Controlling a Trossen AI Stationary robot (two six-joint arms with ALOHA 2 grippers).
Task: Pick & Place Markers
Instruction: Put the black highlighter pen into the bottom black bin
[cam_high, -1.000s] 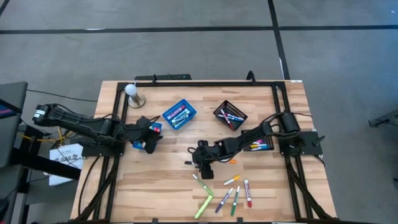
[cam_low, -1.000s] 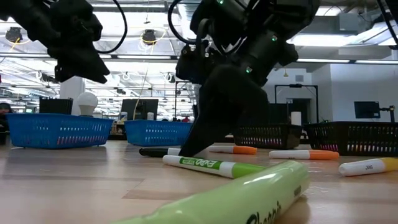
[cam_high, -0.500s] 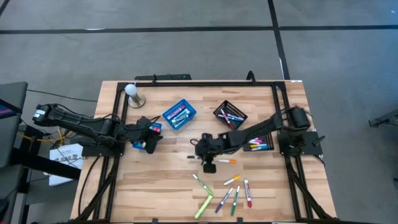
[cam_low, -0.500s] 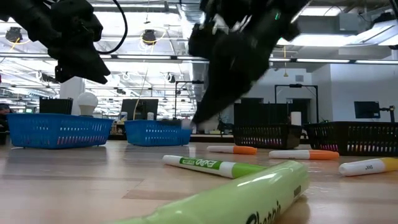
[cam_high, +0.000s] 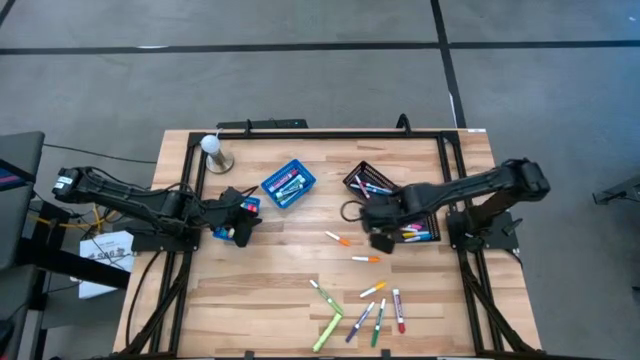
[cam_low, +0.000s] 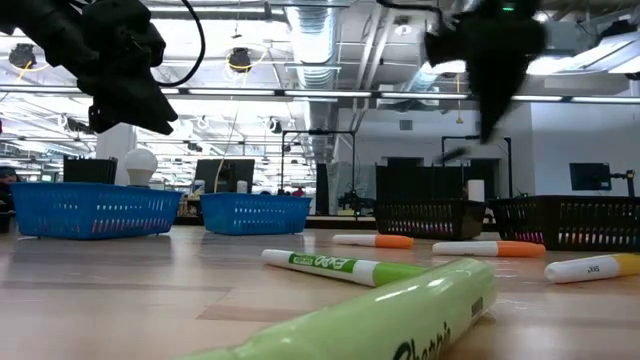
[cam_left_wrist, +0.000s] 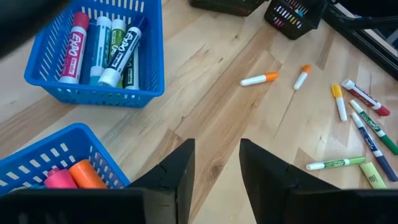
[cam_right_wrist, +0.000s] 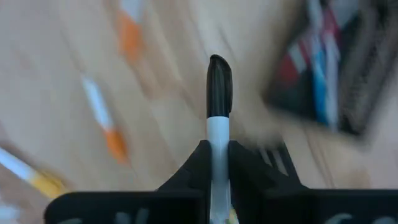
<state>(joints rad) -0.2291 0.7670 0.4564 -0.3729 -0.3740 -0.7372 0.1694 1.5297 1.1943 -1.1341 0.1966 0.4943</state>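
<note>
The right fingers pinch a black-capped marker at frame centre right, while the left fingers, centre left, stand open and empty.

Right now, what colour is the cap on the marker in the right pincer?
Black cap on a white barrel, clearest in the right wrist view.

Bare table lies open between the left arm and the scattered markers at the front edge. Two orange-capped markers obstruct the centre; blue baskets and black mesh baskets block the rear.
</note>
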